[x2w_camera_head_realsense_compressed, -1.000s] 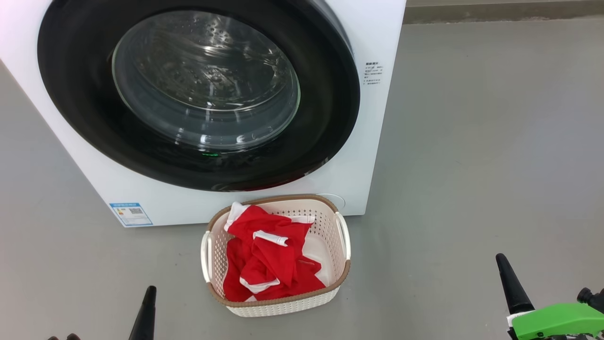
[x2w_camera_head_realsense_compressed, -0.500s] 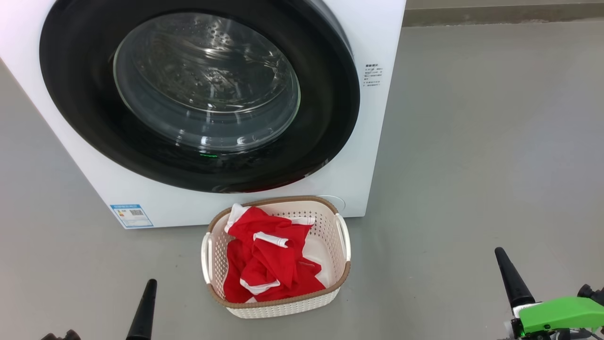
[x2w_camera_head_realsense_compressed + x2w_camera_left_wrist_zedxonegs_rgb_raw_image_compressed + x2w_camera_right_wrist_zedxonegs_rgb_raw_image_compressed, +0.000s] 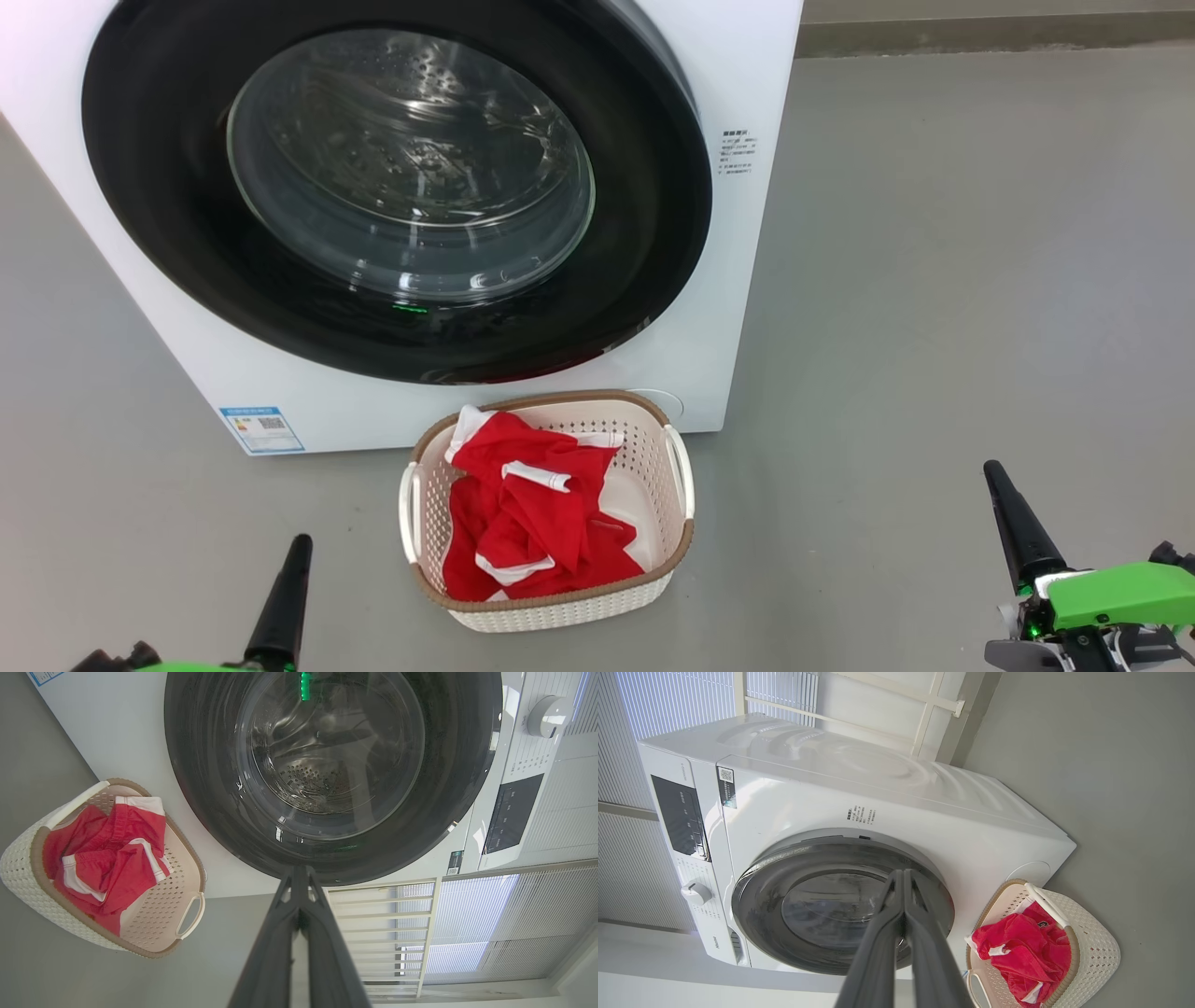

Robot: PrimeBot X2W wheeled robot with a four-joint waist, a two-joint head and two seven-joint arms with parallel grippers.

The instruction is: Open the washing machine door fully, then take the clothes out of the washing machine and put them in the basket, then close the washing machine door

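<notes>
The white washing machine stands ahead with its round black-rimmed door closed flat against the front. The cream basket sits on the floor just before it, holding the red clothes. My left gripper is at the lower left, shut and empty; in the left wrist view its tips meet below the door, with the basket and clothes off to the left. My right gripper is at the lower right, shut and empty; its tips point at the door.
Bare grey floor spreads to the right of the machine and around the basket. A blue label sticker marks the machine's lower front. The control panel and knob sit at the machine's top. White railings and blinds lie behind.
Both grippers have risen a little in the head view, the right one more. The whole picture has shifted slightly downward, so the camera moved. Door, basket and clothes keep their places.
</notes>
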